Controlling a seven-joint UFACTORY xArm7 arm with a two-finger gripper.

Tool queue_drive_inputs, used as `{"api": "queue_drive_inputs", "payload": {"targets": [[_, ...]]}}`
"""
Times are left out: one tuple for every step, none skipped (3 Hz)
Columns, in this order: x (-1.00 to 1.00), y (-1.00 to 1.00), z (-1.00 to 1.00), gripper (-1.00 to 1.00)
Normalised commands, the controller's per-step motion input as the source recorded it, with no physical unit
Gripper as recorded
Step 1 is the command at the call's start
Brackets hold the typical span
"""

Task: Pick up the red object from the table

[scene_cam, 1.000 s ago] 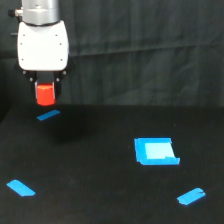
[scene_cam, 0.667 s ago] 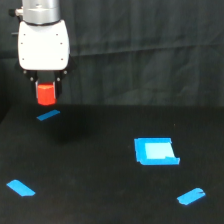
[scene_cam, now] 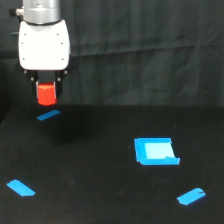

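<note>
Red-orange stubby block (scene_cam: pixel 46 94) is held in the white arm's gripper (scene_cam: pixel 46 95), whose fingers are closed on its sides. It hangs clear of the wide matte black table (scene_cam: pixel 100 165), above the blue tape strip (scene_cam: pixel 48 115) at the exterior view's left. Judgement: the pick-up appears complete; the lift is made and little remains beyond holding it. A blue square patch (scene_cam: pixel 156 151) and two further blue strips (scene_cam: pixel 21 188) (scene_cam: pixel 191 196) lie untouched.

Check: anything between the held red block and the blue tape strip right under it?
Nothing: in the exterior view, only bare table separates the red object from the blue strip.
</note>
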Motion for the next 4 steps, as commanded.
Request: {"api": "queue_drive_inputs", "payload": {"targets": [[0.04,-0.05,0.04,-1.00],[0.03,-0.07,0.05,-1.00],[0.03,-0.05,0.01,-1.00],[0.03,-0.04,0.05,-1.00]]}}
